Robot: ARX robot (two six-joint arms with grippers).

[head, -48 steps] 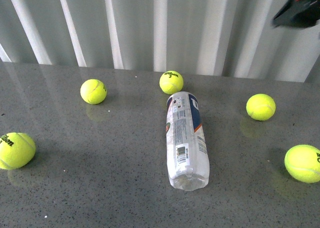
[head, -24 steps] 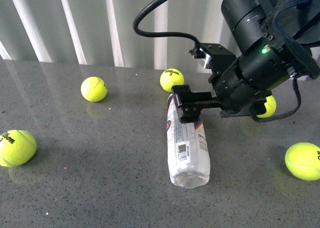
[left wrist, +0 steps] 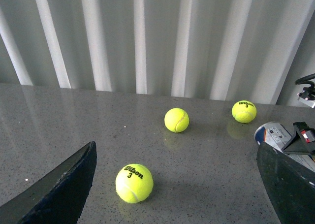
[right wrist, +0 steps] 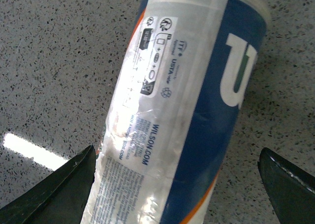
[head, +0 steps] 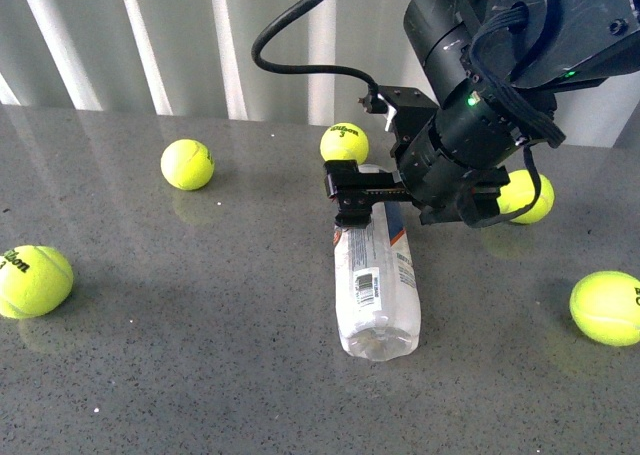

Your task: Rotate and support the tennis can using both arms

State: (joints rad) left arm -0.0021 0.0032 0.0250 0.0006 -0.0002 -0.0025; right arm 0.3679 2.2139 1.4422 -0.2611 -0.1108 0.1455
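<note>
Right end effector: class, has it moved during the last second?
Yes: the black right end effector came from upper right to the far end of the clear plastic tennis can.

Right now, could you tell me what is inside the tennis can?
No ball shows through the tennis can's clear near end; its label and the right gripper cover the rest.

Orange-edged blue-and-white label and black barcode are being displayed on the clear tennis can. Yellow-green balls are being observed on the speckled grey table. Upper right: black right arm, green light.
</note>
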